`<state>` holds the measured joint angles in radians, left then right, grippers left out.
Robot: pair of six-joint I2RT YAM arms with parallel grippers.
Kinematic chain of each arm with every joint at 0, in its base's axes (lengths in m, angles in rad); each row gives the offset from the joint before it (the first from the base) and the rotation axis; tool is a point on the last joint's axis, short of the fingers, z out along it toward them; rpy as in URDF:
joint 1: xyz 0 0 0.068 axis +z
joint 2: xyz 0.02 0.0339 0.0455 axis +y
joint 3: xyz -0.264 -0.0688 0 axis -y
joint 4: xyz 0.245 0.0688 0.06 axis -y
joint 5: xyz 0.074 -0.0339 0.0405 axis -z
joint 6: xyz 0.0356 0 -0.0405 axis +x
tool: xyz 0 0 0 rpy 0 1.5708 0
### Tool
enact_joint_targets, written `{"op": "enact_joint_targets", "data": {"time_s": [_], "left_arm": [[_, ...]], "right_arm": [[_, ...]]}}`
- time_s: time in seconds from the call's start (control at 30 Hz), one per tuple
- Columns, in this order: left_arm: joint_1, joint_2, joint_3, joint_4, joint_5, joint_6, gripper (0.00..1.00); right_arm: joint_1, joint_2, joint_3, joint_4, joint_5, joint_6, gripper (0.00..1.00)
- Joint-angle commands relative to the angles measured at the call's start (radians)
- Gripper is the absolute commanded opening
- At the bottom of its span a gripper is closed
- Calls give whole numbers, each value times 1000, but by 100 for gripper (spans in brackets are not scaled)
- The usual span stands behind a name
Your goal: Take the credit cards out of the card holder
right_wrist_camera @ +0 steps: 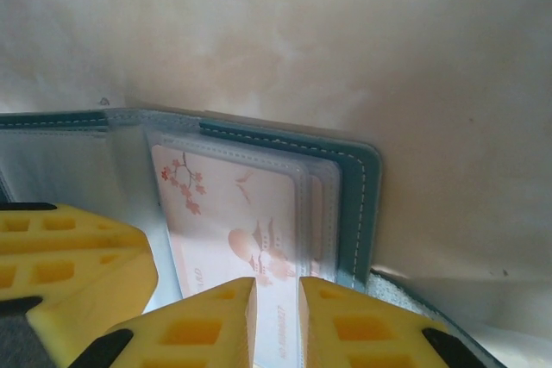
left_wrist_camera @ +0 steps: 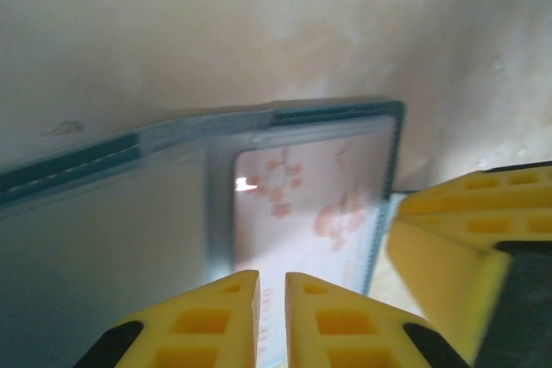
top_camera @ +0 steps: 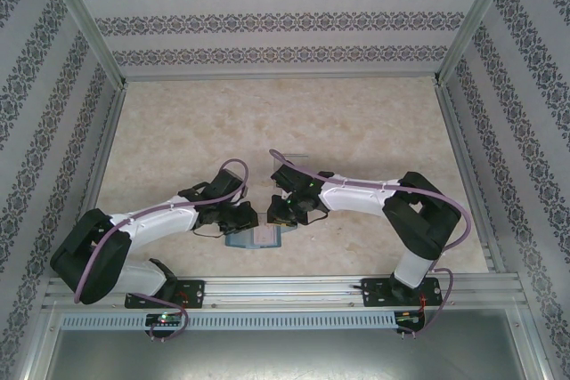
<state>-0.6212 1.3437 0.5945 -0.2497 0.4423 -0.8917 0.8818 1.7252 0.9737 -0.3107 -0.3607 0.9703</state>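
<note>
The teal-blue card holder [top_camera: 258, 238] lies open on the table near the front edge, between the two grippers. Its stitched teal rim [right_wrist_camera: 355, 180] and edge [left_wrist_camera: 336, 110] frame clear pockets. A pale pinkish-white card [right_wrist_camera: 231, 204] with blossom print sits inside the top pocket [left_wrist_camera: 319, 200]. The dark card is hidden. My left gripper [top_camera: 242, 218] [left_wrist_camera: 272, 286] hovers over the card's near end, its jaws a narrow slit apart with nothing between them. Over the same card my right gripper [top_camera: 283, 211] [right_wrist_camera: 276, 292] is equally close, empty and nearly touching.
The two grippers crowd each other: a right finger [left_wrist_camera: 453, 247] and a left finger [right_wrist_camera: 69, 260] show in the opposite wrist views. The beige marbled tabletop [top_camera: 285, 131] stretches behind them. A metal rail [top_camera: 285, 287] runs along the front; patterned walls enclose the sides.
</note>
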Motion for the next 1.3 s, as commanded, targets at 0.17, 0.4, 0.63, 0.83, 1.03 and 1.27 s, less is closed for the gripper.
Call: {"op": "enact_joint_targets", "data": {"time_s": [0.17,0.4,0.63,0.83,1.03,1.27], "left_arm": [[11,24,-18,81,42,-26,19],[12,60,-29,72,35,-15,22],[11,78,-21,54,22,2,23],[10,92,-10,41,24,12,23],[11,92,-6,26,18,18,22],[11,75,8,-54,-31,52,23]], "right_arm": [[16,25,22,12,-13,18,22],[15,29,25,15,-12,20,23],[16,37,18,34,-18,26,23],[17,50,13,54,-25,34,22],[18,67,-8,46,-3,36,22],[20,64,-20,23,27,39,27]]}}
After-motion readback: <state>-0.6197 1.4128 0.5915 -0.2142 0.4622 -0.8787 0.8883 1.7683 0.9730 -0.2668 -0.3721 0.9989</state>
